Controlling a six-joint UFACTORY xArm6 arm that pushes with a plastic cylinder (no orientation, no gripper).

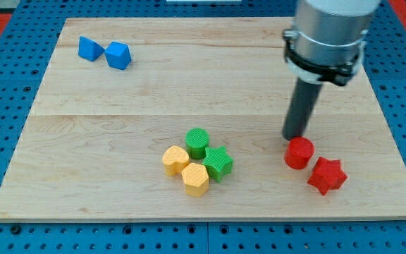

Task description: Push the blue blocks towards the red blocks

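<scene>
Two blue blocks sit side by side at the view's top left: a blue angular block (89, 49) and a blue block (118, 55) touching it on its right. A red cylinder (299, 152) and a red star-shaped block (327, 176) lie at the view's lower right, close together. My tip (292, 136) stands on the board just above and left of the red cylinder, touching or almost touching it. It is far from the blue blocks.
A cluster sits at the bottom centre: a green cylinder (197, 142), a green star-shaped block (218, 163), a yellow block (175, 159) and a yellow hexagonal block (195, 178). The wooden board (189, 92) lies on a blue pegboard.
</scene>
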